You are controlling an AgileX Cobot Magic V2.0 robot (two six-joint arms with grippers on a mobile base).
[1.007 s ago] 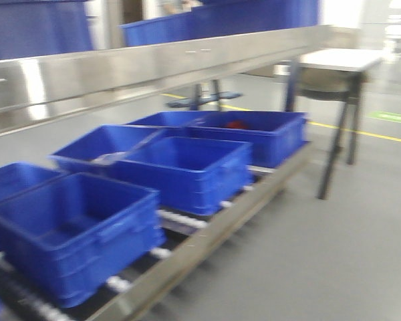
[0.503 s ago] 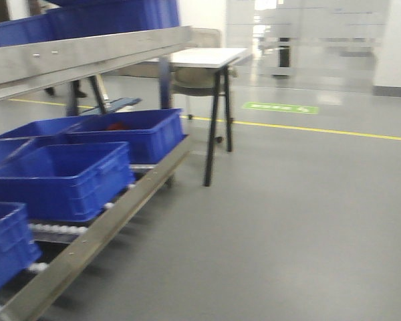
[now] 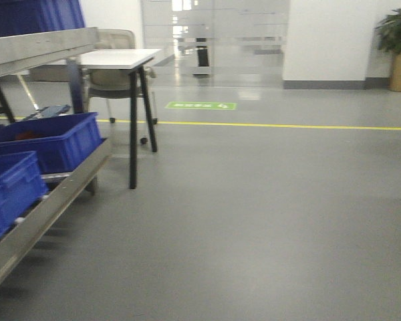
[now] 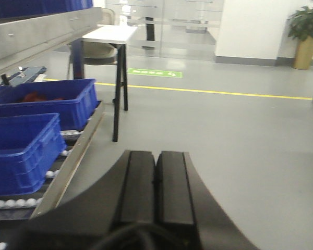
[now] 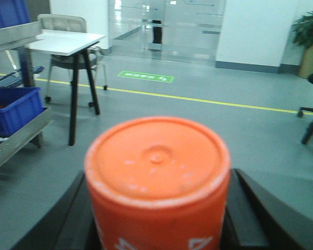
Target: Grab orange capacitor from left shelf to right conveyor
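The orange capacitor (image 5: 157, 177) fills the right wrist view, its round end toward the camera and white print low on its side. My right gripper (image 5: 157, 229) is shut on it, a black finger on each side. My left gripper (image 4: 156, 179) is shut and empty, its two black fingers pressed together over the grey floor. The left shelf (image 3: 33, 45) with its brushed steel beam stands at the left edge of the front view; it also shows in the left wrist view (image 4: 41, 31). The right conveyor is out of view.
Blue bins (image 3: 50, 140) sit on the shelf's lower roller track (image 3: 47, 200). A white table (image 3: 117, 59) with black legs and a chair stand just past the shelf. A yellow floor line (image 3: 274, 125) crosses the grey floor. A potted plant (image 3: 397, 47) stands at the far right.
The front view has swung to the right: the shelf and blue bins slid from the centre to the left edge, and open floor, glass doors and a plant have come into view.
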